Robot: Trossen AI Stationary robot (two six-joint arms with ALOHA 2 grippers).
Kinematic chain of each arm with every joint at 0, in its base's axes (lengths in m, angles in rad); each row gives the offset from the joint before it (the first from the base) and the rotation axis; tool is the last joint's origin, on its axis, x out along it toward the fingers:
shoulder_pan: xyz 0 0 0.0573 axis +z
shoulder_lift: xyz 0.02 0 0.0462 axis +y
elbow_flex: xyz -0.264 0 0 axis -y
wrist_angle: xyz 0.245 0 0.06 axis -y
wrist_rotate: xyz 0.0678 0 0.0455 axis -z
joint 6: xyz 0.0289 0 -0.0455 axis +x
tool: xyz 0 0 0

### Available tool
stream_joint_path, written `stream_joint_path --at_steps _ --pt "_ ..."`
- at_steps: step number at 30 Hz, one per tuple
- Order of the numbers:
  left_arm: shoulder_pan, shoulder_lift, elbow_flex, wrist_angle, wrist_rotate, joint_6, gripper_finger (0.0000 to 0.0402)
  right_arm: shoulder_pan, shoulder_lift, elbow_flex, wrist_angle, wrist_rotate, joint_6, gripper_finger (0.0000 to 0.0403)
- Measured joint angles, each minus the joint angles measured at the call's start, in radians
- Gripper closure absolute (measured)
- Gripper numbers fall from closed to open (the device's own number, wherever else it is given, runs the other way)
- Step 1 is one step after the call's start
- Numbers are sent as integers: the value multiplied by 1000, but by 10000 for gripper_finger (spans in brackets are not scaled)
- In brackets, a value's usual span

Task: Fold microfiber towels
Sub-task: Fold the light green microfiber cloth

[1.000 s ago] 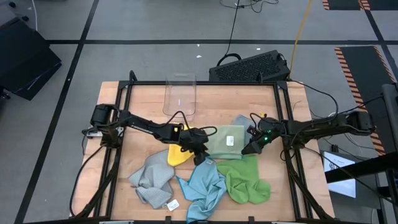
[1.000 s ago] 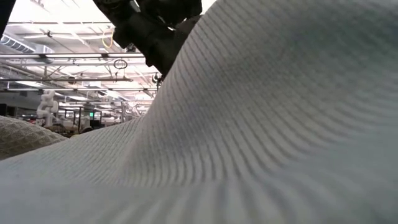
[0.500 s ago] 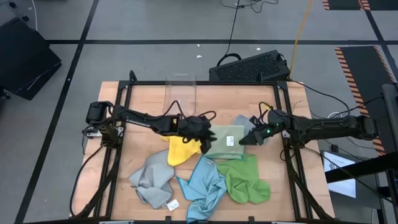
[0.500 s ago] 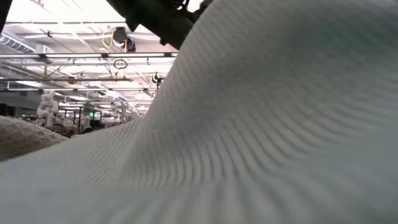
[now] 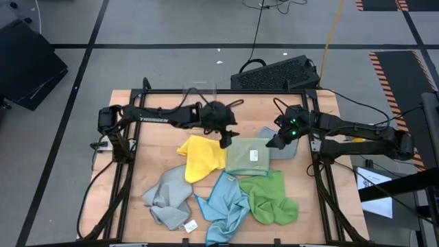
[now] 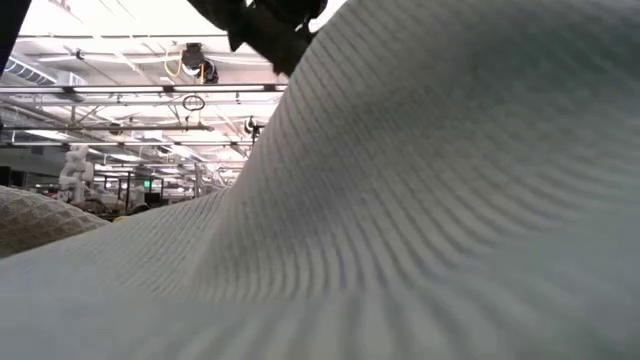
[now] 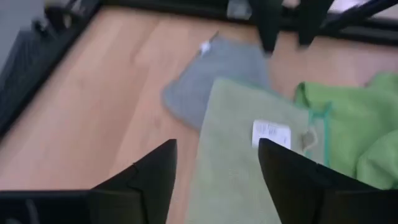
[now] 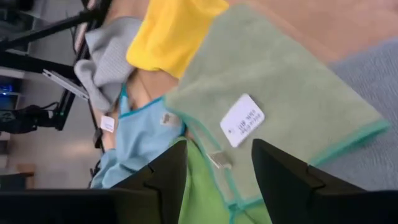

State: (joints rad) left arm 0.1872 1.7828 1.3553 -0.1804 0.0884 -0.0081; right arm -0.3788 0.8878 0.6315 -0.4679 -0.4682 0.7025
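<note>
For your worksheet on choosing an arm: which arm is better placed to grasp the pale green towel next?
Probably the left. Its open end effector hangs over the pale green towel at its near edge; the right end effector, also open, is at the opposite edge over the grey towel.

Towels: yellow towel (image 5: 200, 156), pale green towel (image 5: 248, 156), bright green towel (image 5: 271, 197), light blue towel (image 5: 225, 204), grey towel (image 5: 167, 197); wooden table (image 5: 158, 134).

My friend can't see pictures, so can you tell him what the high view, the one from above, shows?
Six small towels lie jumbled on a wooden table: yellow towel, pale green towel, bright green towel, light blue towel and two grey ones. The left gripper and right gripper hover open at either side of the pale green one.
</note>
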Motion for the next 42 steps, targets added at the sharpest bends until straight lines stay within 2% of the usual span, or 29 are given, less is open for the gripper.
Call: stream_joint_path --at_steps 6,11,20,26,31,42 --pt "33 83 133 -152 117 12 180 -57 27 1 -16 16 -61 217" --pt "30 215 256 -251 123 76 183 -112 40 1 -33 75 -63 206" --pt "38 404 426 -368 124 89 136 -168 41 1 -95 13 -167 202" --pt "53 434 421 -491 143 96 148 -174 44 1 -94 -2 -229 202" --pt "61 433 415 -518 233 108 179 -176 44 1 -75 -4 -291 202" --pt "43 469 414 -535 210 108 237 -181 44 0 -75 -4 -453 202"
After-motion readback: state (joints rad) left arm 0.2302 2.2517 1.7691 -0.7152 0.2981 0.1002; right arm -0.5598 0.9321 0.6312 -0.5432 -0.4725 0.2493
